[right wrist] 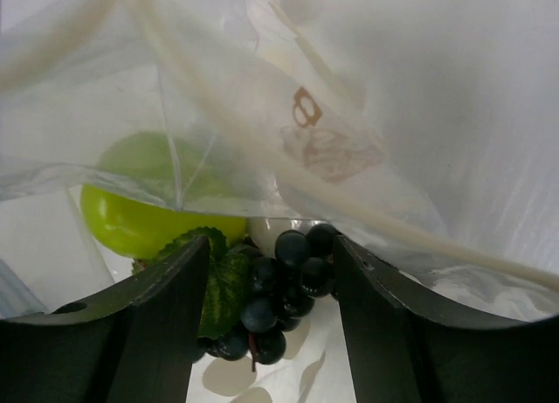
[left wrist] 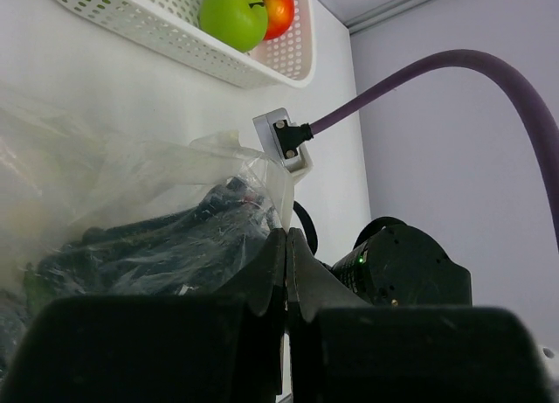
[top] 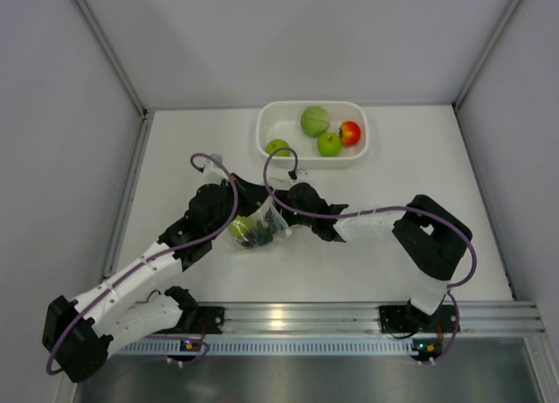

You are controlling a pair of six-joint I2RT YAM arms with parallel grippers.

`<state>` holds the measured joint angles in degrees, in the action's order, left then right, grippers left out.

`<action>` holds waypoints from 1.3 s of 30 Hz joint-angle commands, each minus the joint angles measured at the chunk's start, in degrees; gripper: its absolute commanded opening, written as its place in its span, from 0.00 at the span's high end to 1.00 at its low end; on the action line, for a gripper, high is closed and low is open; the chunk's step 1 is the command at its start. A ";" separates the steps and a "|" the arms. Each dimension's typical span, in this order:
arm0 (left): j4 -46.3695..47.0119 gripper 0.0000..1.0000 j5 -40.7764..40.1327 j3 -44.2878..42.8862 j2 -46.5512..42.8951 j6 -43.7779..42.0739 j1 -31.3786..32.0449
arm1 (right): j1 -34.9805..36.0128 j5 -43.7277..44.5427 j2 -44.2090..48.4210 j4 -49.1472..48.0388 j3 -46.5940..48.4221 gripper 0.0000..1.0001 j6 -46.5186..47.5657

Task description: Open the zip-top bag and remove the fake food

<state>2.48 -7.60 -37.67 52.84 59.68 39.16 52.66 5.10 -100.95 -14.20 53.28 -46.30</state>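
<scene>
The zip-top bag (top: pixel 259 228), at the middle of the surface (top: pixel 419 246), is clamped at its edge by the left hand (left wrist: pixel 286 237), and film could be caught with the grape bunch (right wrist: pixel 284 281) if the right hand (right wrist: pixel 271 246), its fingers (right wrist: pixel 157 316) parted, is closed.

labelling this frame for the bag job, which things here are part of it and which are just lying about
Part of the job:
- zip-top bag, pinched by the shut left gripper
- grape bunch and green apple in it
- right gripper, open around the grapes
- four fruits in the basket

Just lying about:
- white basket
- purple cables
- metal rail
</scene>
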 commanded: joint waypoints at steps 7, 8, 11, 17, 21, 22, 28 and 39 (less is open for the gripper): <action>3.67 1.00 0.13 0.49 2.71 -4.66 0.83 | 2.97 5.35 1.62 12.96 2.71 0.37 1.31; 3.85 1.00 -0.40 0.67 2.88 -4.75 1.01 | 3.23 5.88 2.06 13.40 2.62 0.36 0.78; 5.07 1.00 -1.28 1.89 3.23 -5.01 1.71 | 4.11 7.81 3.39 13.23 2.27 0.35 0.16; 5.60 1.00 -1.81 3.04 3.59 -5.10 2.94 | 4.82 8.25 -0.91 17.97 5.70 0.28 1.48; 5.61 1.00 -2.95 3.92 3.24 -5.01 3.73 | 6.22 11.68 -2.67 19.29 5.96 0.31 0.60; 5.61 1.00 -3.13 4.18 3.15 -5.01 3.73 | 6.74 12.29 -3.37 19.73 6.14 0.32 0.51; 5.60 1.00 -4.01 5.41 2.88 -4.57 4.00 | 8.42 14.67 -6.27 21.14 6.84 0.41 0.34; 5.61 1.00 -5.15 6.47 2.44 -4.22 4.09 | 9.03 17.22 -7.69 19.64 7.46 0.77 2.18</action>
<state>5.23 -11.64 -31.81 56.25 55.55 42.92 60.25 21.37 -107.44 2.31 61.30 -45.45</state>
